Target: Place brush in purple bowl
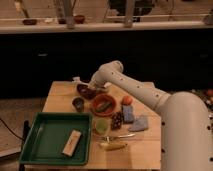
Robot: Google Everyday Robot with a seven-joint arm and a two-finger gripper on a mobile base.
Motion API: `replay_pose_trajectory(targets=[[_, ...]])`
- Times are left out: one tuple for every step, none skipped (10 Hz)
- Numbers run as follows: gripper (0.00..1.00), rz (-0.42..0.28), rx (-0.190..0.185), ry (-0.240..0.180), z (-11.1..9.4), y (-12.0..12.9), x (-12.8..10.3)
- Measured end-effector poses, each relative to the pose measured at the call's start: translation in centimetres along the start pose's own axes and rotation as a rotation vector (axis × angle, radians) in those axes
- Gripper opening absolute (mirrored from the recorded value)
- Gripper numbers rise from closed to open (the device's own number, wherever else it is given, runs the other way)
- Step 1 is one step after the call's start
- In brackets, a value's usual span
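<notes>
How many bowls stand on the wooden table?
2: the purple bowl at the far side, by the gripper, and the orange bowl just in front of it. The arm may hide others.
</notes>
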Motion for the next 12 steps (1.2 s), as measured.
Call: replay_pose_trajectory(targets=[[0.38, 0.002, -0.018, -0.040, 0.30, 0.07, 0.41], [0.47, 0.005, -0.022, -0.058, 0.23, -0.10, 0.60], [0.55, 0.003, -0.032, -0.065, 0.42, 0.05, 0.64], [0.66, -0.002, -0.041, -0.073, 0.52, 0.12, 0.50], [0.77, -0.010, -0.052, -0.083, 0.65, 0.26, 0.49], [0.80, -0.013, -0.056, -0.087, 0.62, 0.28, 0.50], [0.80, -0.018, -0.063, -0.095, 0.62, 0.34, 0.56], [0.80, -0.023, -0.072, -0.103, 0.69, 0.49, 0.48], [0.80, -0.027, -0.075, -0.108, 0.68, 0.54, 0.42], [0.80, -0.031, -0.079, -0.114, 0.65, 0.59, 0.38], [0.80, -0.036, -0.083, -0.120, 0.61, 0.63, 0.38], [0.80, -0.042, -0.087, -0.126, 0.61, 0.68, 0.36]])
